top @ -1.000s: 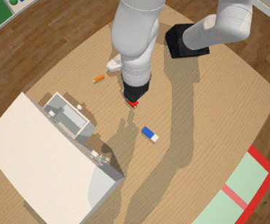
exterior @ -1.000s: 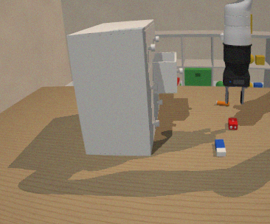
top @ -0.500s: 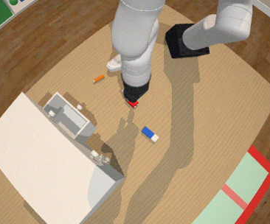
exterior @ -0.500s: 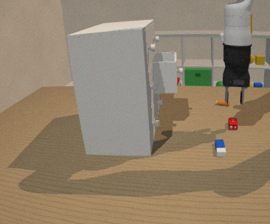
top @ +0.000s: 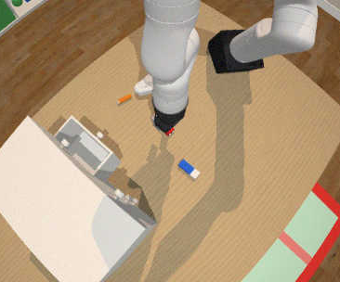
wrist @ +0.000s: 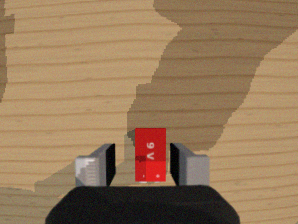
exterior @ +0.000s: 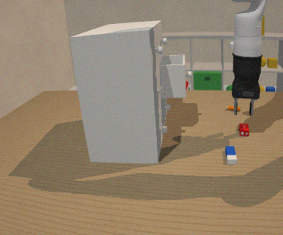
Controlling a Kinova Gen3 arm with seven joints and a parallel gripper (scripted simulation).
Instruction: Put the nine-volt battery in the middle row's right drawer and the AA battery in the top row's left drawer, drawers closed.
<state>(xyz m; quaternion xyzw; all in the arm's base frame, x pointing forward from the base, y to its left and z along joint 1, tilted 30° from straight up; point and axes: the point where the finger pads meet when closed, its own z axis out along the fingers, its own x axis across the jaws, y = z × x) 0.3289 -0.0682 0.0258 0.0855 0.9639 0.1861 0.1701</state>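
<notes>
The red nine-volt battery lies on the table. My gripper is open and empty, pointing down above the battery; in the wrist view the battery appears between the fingers. An orange cylinder, apparently the AA battery, lies on the table. The white chest stands upright. Its right middle-row drawer is pulled out, and its visible inside is bare. The top left drawer's knob sits close to the chest; its front is mostly hidden.
A blue and white block lies on the table nearer the exterior camera than the battery. The white shape near the orange cylinder in the top view is part of my arm. A red-edged green mat is at one side. The open drawer juts out from the chest.
</notes>
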